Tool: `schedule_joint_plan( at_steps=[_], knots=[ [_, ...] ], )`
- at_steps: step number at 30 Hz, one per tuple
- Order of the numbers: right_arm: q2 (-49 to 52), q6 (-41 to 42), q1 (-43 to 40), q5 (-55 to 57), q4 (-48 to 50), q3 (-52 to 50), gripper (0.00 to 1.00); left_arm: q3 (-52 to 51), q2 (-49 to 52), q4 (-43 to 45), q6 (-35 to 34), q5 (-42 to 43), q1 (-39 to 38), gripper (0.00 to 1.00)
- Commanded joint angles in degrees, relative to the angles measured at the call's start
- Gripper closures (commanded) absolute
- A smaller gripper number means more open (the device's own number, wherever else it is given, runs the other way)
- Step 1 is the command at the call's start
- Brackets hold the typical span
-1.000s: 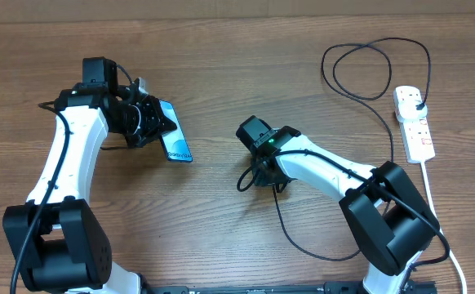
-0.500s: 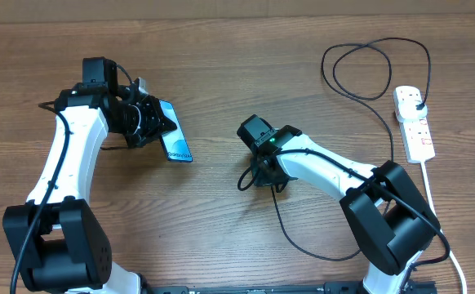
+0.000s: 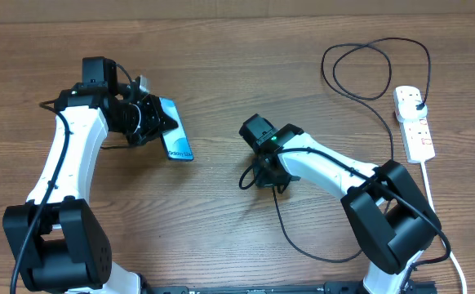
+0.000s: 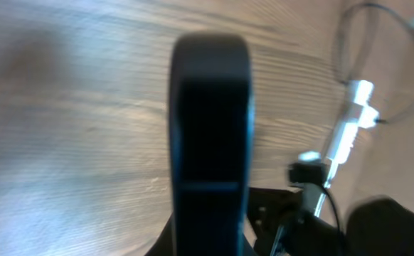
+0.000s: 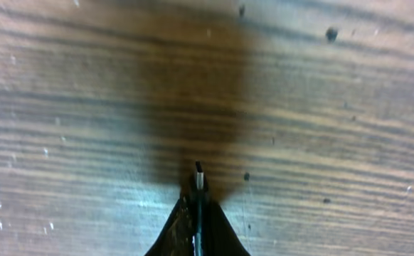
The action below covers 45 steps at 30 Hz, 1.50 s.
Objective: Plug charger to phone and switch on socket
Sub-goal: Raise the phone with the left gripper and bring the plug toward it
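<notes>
1. My left gripper (image 3: 161, 124) is clamped on one long side of the phone (image 3: 177, 142), which sits at 10 o'clock from the middle of the table (image 3: 221, 245) with its lit screen showing from above.
2. My right gripper (image 3: 263, 176) points down at the wood, pinched shut on the charger (image 5: 198, 174). The connector tip pokes out just past my fingers (image 5: 218, 231).
3. The phone lies at 9 o'clock from that tip, well apart.
4. The socket (image 3: 415, 126) lies at 3 o'clock, with the charger's white plug (image 3: 417, 102) in its far end.
</notes>
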Motion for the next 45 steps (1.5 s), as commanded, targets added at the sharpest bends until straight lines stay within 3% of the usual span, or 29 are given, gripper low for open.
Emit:
schedule_joint_plan(
  at_steps=[1,5,11,14,19,24,36,45],
  knots=[
    [-3.0,-7.6,-2.0,-13.7,0.6,0.5,0.96,0.2,-0.4,2.1,10.4,16.7,0.8,0.96],
    [-9.9,-14.4,-4.1,-29.2,2.6,0.5,0.96,0.2,-1.5,3.5,15.3,29.9,3.4,0.96],
    [-18.4,-25.5,-4.9,-49.3,3.0,0.5,0.96,0.2,-4.6,3.3,20.4,42.3,7.6,0.95],
    [-19.2,-26.3,-4.7,-56.0,4.3,0.5,0.96,0.3,-7.3,2.3,23.9,46.4,8.2,0.96],
    [-19.1,-28.5,-3.6,-67.5,11.2,-0.5,0.96,0.2,-12.7,0.7,24.5,47.6,8.2,0.96],
    [-19.1,-28.0,-1.8,-75.0,20.1,-0.5,0.96,0.2,-17.1,0.9,19.4,48.1,8.3,0.96],
    [-19.1,-12.9,-1.6,-75.4,34.6,-0.5,0.96,0.2,-17.6,3.0,2.2,41.6,8.3,0.95],
    [-19.1,-11.5,-0.4,-76.0,36.7,-0.5,0.96,0.2,-17.6,3.7,-0.4,38.6,6.9,0.96]
  ],
)
